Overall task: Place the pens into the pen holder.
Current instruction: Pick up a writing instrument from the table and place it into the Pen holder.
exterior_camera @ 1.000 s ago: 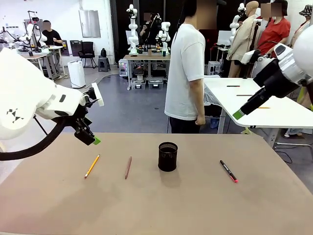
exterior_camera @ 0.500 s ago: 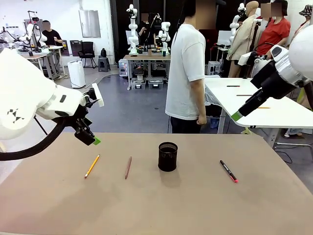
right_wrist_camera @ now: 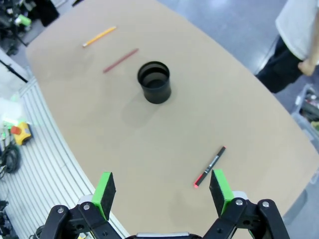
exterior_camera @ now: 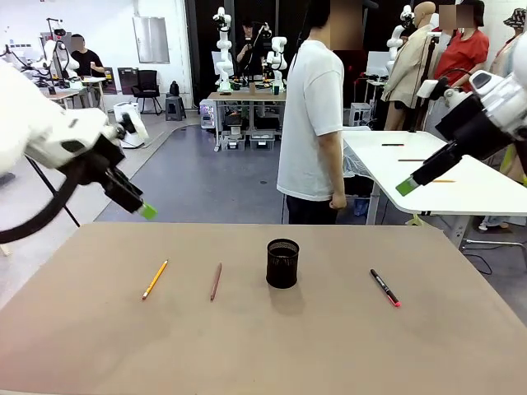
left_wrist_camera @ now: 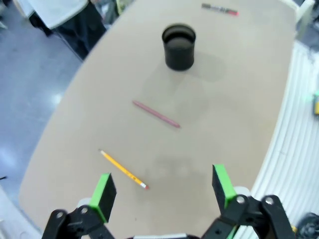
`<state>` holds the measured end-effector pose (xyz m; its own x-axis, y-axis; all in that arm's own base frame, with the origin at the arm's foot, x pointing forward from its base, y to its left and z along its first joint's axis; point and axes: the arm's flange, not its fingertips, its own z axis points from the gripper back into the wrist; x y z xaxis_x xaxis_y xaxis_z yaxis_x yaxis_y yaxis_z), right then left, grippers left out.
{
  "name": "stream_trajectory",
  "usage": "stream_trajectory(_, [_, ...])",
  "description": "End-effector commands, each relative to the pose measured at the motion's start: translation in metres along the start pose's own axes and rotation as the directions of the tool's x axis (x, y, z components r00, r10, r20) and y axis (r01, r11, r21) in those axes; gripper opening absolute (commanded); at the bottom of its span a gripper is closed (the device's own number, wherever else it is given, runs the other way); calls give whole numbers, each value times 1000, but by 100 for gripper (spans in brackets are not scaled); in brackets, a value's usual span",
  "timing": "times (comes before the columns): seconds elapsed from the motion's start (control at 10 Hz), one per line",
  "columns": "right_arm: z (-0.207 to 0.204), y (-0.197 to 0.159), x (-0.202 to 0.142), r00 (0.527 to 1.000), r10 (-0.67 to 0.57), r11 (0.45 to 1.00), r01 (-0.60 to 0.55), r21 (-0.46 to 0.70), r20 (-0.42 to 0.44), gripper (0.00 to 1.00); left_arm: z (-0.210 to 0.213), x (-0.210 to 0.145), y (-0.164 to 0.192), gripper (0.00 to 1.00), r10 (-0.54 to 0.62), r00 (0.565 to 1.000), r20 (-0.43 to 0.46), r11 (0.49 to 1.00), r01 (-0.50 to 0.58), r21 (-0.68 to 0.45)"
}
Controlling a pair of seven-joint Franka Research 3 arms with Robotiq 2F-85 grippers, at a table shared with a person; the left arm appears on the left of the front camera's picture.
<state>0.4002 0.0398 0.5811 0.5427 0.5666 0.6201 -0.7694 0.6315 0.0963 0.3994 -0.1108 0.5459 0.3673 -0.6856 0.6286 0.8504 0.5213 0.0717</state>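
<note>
**Hovering wide open, both pincers empty**

The left gripper (left_wrist_camera: 163,189) hangs above the table (exterior_camera: 329,354), jaws spread wide, holding nothing. Below and just ahead of it lies the orange-yellow pencil (left_wrist_camera: 123,170), the reddish-brown pencil (left_wrist_camera: 156,114) beyond, and the pen holder (left_wrist_camera: 179,47) farther on. The right gripper (right_wrist_camera: 162,189), equally wide and empty, has the black pen with a pink-red end (right_wrist_camera: 210,167) just ahead of one finger, outside the holder.

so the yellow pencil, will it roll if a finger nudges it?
Yellow pencil looks slim and straight, so probably stiff and light. It lies flat on the smooth table, so a sideways nudge would likely roll or skid it. Low profile probably leaves little to pinch.
</note>
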Motion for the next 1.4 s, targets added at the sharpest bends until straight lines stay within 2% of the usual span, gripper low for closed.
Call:
stream_trajectory(0.0, [15, -18, 0, 997, 72, 994, -74, 78, 34, 100, 16, 1, 26, 100, 7, 999, 41, 999, -6, -32])
stream_trajectory(0.2, [40, -23, -3, 986, 143, 987, -148, 57, 85, 100, 31, -5, 47, 100, 17, 998, 64, 1000, -17, -1])
stream_trajectory(0.5, [61, -40, -5, 976, 170, 984, -176, 37, 133, 100, 59, -12, 73, 100, -39, 992, 122, 999, 38, 14])
stream_trajectory(0.9, [69, -64, -12, 977, 120, 987, -137, 87, 178, 100, 83, -24, 75, 100, -52, 984, 171, 997, 42, 62])
stream_trajectory(1.2, [61, -58, -2, 978, 122, 990, -133, 55, 167, 100, 89, -24, 74, 100, -64, 986, 154, 997, 55, 56])
stream_trajectory(1.3, [65, -59, -12, 983, 93, 992, -104, 65, 156, 100, 89, -22, 77, 100, -34, 987, 155, 997, 22, 75])
